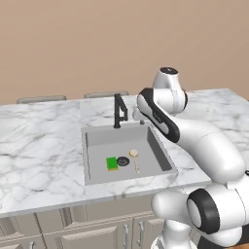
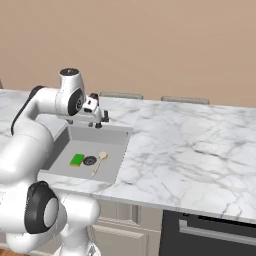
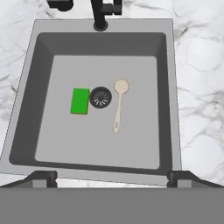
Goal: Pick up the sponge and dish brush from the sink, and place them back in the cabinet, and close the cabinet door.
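The hand (image 3: 112, 175) hung high over the sink (image 3: 39, 48), fingers spread wide and holding nothing, likely so it could look straight down and choose a first target. In the hand view the sponge (image 3: 79, 101) lay flat at 9 o'clock of the drain (image 3: 100, 97), nearly touching it; the dish brush (image 3: 119, 104) lay at 3 o'clock, head toward the faucet (image 3: 101, 13), handle trailing toward 6 o'clock
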You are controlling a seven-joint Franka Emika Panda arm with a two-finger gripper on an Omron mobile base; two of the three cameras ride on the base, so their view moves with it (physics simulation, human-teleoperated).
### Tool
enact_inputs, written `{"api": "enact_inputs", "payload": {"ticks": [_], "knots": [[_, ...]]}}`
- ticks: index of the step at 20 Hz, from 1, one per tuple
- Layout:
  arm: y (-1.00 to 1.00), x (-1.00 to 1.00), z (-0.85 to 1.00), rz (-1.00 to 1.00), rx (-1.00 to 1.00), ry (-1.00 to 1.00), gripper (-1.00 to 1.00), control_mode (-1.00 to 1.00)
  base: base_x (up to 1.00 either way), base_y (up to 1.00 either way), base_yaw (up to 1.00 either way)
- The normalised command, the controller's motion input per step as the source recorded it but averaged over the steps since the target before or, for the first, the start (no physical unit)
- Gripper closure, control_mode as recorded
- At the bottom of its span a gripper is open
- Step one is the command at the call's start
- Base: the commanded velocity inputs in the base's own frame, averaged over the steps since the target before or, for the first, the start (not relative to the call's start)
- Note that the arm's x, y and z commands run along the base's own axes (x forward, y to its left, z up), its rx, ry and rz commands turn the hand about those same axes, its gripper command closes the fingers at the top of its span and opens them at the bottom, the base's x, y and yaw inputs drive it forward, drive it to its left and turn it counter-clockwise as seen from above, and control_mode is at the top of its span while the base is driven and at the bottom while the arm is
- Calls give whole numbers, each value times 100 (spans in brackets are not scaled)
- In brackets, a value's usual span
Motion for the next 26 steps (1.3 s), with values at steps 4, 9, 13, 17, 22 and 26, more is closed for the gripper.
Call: {"api": "enact_inputs", "payload": {"ticks": [4,9,13,17,22,26], "knots": [[0,5,-21,0,1,0,-100,-100,0,0,0],[0,1,-30,0,2,0,-100,-100,0,0,0],[0,0,-27,0,3,0,-100,-100,0,0,0],[-1,0,-25,0,2,0,-100,-100,0,0,0],[0,0,-27,0,0,-1,-100,-100,0,0,0],[0,0,-34,0,0,-4,-100,-100,0,0,0]]}}
